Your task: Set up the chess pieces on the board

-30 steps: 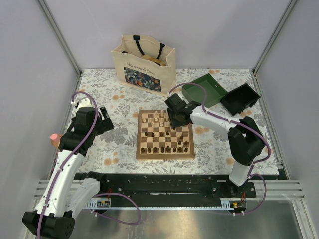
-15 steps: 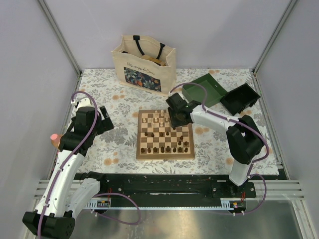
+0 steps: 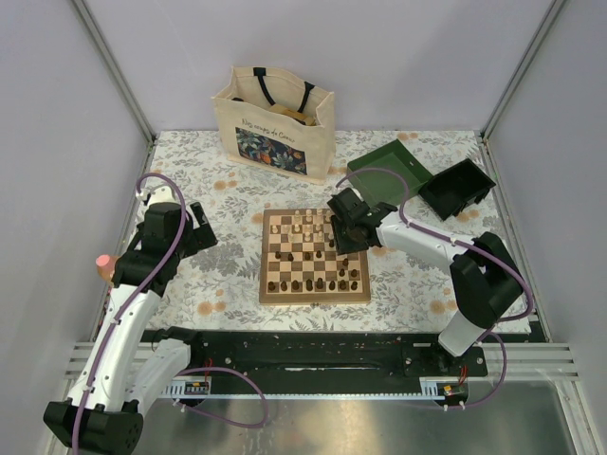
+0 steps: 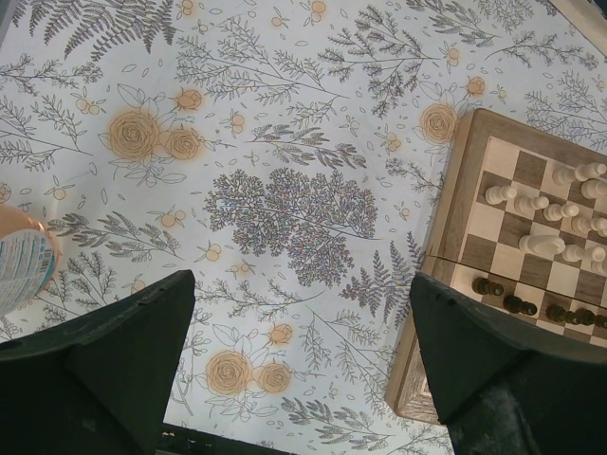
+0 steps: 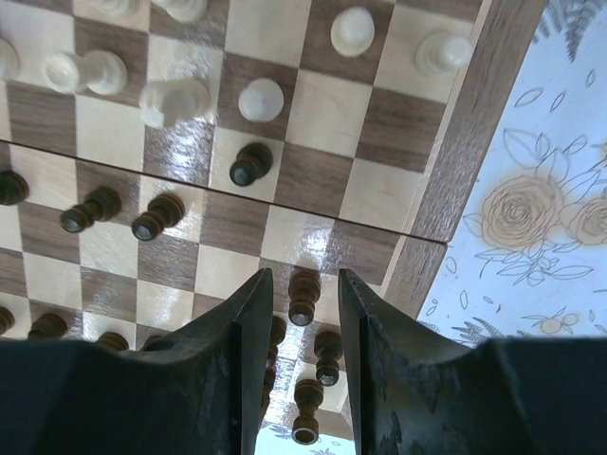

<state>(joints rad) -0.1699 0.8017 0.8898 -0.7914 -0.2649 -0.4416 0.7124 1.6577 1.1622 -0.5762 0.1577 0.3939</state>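
Observation:
The board [image 3: 313, 296] lies mid-table with pale chess pieces [image 3: 302, 226] in its far rows and dark ones [image 3: 313, 282] in its near rows. My right gripper [image 3: 347, 234] hovers over the board's right side. In the right wrist view its jaws [image 5: 303, 275] are narrowly open, still above a standing dark pawn [image 5: 303, 296] and not yet around it. Other dark pieces [image 5: 95, 207] and pale pieces [image 5: 261, 99] stand around it. My left gripper [image 3: 182, 235] is wide open and empty [image 4: 303, 284] over the floral cloth, left of the board [image 4: 453, 218].
A printed tote bag [image 3: 273, 118] stands at the back. A green box [image 3: 389, 169] and a black tray [image 3: 457, 187] lie at the back right. A peach-coloured bottle [image 4: 21, 265] sits at the far left by the left arm [image 3: 102, 263].
My right gripper has moved right and a little nearer, from the board's far centre-right to its right side. The left arm has not moved.

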